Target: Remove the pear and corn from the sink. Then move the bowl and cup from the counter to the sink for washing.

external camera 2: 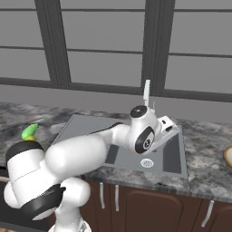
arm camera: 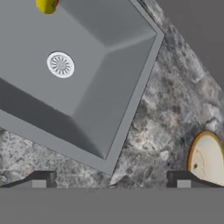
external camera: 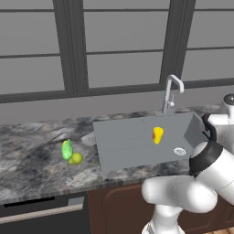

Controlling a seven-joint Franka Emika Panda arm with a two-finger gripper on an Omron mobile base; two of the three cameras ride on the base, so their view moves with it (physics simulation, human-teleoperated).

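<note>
Bowl: the wide, shallow tan bowl [arm camera: 206, 158] sits on the counter, just past the right fingertip.
Fingers: the gripper [arm camera: 110, 180] is spread wide, holding nothing.
Feel: probably stiff, smooth, slippery.
Hold: pinch its thin rim.

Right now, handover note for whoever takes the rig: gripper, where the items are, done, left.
Gripper: open, holding nothing, hanging above the counter at the sink's corner.
Pear and corn: out of the sink, touching each other on the counter to its left. Done.
Cup: in the sink, near the drain. Done.
Bowl: on the counter to the right of the sink, just off one fingertip in the hand view.
Left: pick up the bowl and put it in the sink.
</note>
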